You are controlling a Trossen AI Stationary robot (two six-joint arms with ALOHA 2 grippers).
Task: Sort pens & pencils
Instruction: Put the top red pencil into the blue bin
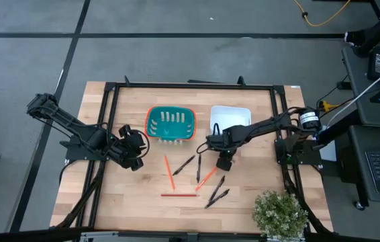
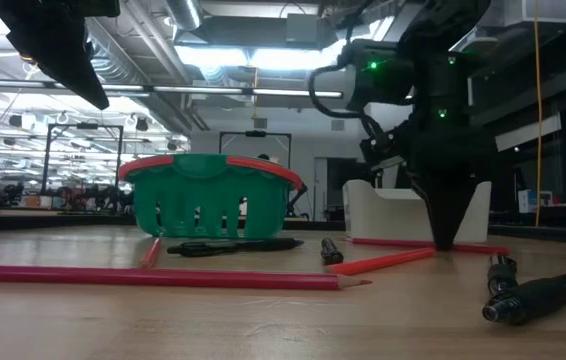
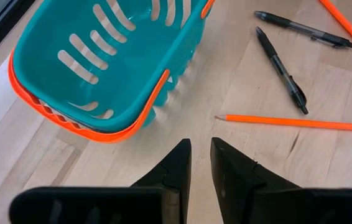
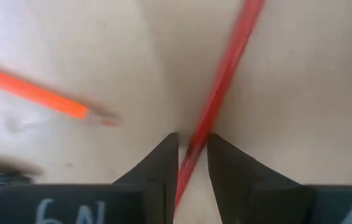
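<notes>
Our right claw (image 4: 193, 149) had its fingers narrowly straddling a pencil (image 4: 222, 68) on the counter (image 1: 109, 195), not yet pinching; light, stiff, rolls easily.

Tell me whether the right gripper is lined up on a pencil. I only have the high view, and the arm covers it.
Observer: Yes. In the right wrist view a red pencil runs between the fingers of the right gripper, which are not clamped on it.
Operator: Are the tips down at the table?
Observer: The low view shows them reaching the table, at that pencil.
Operator: And the left gripper?
Observer: The left gripper is open with nothing between its fingers, beside the teal basket.
</notes>
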